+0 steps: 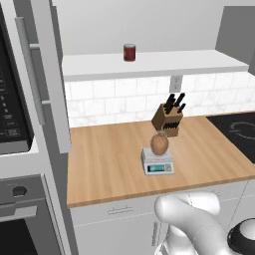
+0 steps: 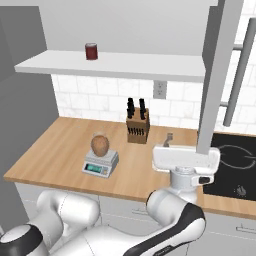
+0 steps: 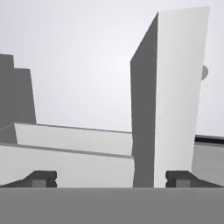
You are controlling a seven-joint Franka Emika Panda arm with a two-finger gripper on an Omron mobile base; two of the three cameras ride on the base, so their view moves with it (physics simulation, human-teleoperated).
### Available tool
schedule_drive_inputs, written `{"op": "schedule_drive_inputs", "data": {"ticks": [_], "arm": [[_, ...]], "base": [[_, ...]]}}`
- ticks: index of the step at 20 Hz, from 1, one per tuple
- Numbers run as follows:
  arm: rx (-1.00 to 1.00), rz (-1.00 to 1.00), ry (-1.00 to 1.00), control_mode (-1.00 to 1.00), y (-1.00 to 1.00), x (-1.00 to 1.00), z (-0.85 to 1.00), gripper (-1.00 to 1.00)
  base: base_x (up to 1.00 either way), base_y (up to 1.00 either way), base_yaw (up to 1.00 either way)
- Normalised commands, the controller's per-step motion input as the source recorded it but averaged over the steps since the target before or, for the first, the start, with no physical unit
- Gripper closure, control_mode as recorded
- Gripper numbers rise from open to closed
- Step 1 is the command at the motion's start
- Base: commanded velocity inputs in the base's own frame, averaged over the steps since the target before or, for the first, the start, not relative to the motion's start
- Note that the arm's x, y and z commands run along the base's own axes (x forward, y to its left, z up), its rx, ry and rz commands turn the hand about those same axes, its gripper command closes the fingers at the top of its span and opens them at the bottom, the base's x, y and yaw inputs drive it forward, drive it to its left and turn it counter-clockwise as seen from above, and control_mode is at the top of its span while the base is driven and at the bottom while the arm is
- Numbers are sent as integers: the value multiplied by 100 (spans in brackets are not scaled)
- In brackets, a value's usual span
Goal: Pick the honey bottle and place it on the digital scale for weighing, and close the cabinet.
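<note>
Facing the open cabinet door (image 3: 177, 96) edge-on with fingers (image 3: 43, 178) spread and empty, the gripper (image 3: 111, 179) looked set to push the stiff, light panel broadside, the honey bottle (image 1: 159, 144) already resting on the digital scale (image 1: 158, 162).

No text, brand, number or sign can be read anywhere. The small light grey digital scale (image 1: 158, 163) near the front edge of the wooden countertop (image 1: 104, 164) has a bluish-green display strip on its front, but no digits can be made out on it. The black control panel (image 1: 10, 112) of the appliance at the left carries pale marks too small and blurred to read. The dark red cylindrical jar (image 1: 129, 52) on the white shelf (image 1: 199, 62) shows no legible label.
</note>
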Motion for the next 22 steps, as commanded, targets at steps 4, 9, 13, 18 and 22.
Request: {"op": "schedule_drive_inputs", "data": {"ticks": [4,9,13,18,22], "arm": [[1,0,0,-100,-38,0,0,-100],[0,0,9,-100,-42,7,-5,-100],[0,0,10,-100,-28,15,-24,-100],[0,0,3,-100,-41,33,-2,-100],[7,0,0,-100,-54,20,5,-100]], "base": [[0,0,0],[0,0,0],[0,0,0],[0,0,0],[0,0,0]]}}
